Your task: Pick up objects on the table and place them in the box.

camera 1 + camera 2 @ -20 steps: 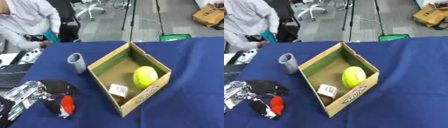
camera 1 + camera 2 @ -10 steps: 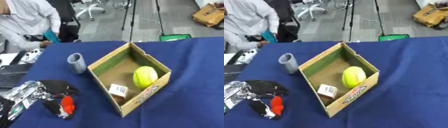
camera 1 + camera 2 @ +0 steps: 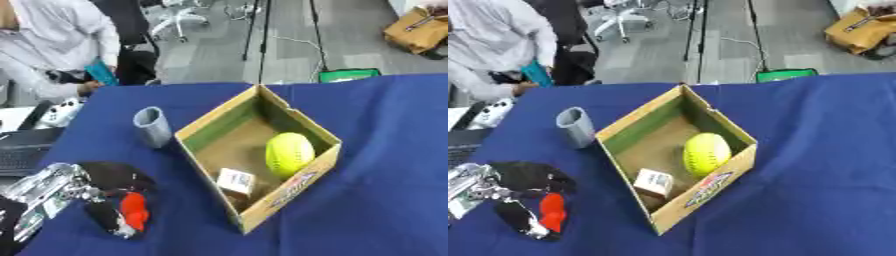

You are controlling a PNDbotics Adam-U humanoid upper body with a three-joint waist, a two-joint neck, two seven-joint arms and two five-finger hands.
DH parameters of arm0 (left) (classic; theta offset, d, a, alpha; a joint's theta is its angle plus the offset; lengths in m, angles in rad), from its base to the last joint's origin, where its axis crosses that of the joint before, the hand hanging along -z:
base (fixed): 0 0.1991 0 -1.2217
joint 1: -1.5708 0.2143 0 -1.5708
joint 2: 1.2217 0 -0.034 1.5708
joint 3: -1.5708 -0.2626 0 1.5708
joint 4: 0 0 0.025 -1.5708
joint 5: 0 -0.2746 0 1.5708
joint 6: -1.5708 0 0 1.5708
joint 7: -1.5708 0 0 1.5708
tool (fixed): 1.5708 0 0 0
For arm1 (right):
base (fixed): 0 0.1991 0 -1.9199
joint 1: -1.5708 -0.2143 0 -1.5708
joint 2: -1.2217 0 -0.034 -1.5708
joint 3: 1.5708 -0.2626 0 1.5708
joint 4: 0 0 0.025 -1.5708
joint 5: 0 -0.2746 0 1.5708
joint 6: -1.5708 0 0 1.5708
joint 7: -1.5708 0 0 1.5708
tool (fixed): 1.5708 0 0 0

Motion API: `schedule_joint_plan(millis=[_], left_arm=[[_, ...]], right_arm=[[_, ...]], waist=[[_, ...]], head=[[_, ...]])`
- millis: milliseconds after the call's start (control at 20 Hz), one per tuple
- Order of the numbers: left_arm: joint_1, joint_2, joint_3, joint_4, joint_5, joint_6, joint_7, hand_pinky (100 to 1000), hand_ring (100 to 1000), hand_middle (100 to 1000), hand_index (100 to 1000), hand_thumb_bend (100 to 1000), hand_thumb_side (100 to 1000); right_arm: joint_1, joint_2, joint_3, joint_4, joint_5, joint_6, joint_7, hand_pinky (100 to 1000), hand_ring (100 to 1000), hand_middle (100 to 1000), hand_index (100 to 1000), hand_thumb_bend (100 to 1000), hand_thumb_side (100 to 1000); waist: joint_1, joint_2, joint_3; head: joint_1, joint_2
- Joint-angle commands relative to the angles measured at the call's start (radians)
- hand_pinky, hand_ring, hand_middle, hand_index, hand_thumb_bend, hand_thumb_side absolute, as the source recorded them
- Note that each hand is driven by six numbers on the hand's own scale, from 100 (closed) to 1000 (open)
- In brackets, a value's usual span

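Observation:
An open cardboard box [image 3: 289, 187] stands in the middle of the blue table. Inside it lie a yellow ball [image 3: 289, 152] and a small white carton [image 3: 236, 181]. A grey cup [image 3: 152, 127] stands upright just left of the box. At the lower left, my left hand [image 3: 112, 176] rests on the table, its black fingers and thumb spread open beside a red object [image 3: 133, 216]. The silver wrist [image 3: 48, 192] shows behind it. The hand is about a hand's width left of the box's near corner. My right hand shows in neither view.
The blue cloth [image 3: 385, 200] runs free to the right of the box. A laptop [image 3: 22, 150] and a white controller [image 3: 54, 114] lie at the table's left edge. A seated person is beyond the far left corner.
My left hand and the red object have stayed where they were. The box, ball, carton and cup have stayed put.

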Motion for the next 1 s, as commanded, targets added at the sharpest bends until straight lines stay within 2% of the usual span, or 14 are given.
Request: schedule_joint_plan(millis=[50, 1000], left_arm=[[0.003, 0.038, 0.02, 0.0, -0.007, -0.001, 0.008, 1000, 1000, 969, 1000, 691, 872], [0.014, 0.049, 0.029, 0.002, -0.003, -0.003, 0.02, 1000, 1000, 962, 1000, 673, 881]], right_arm=[[-0.017, -0.016, -0.007, -0.017, -0.005, -0.004, 0.0, 623, 471, 354, 468, 100, 586], [-0.017, -0.016, -0.008, -0.017, -0.005, -0.004, 0.0, 623, 471, 354, 467, 100, 585]], waist=[[-0.007, -0.011, 0.003], [-0.008, -0.01, 0.004]], head=[[-0.002, -0.013], [-0.002, -0.011]])
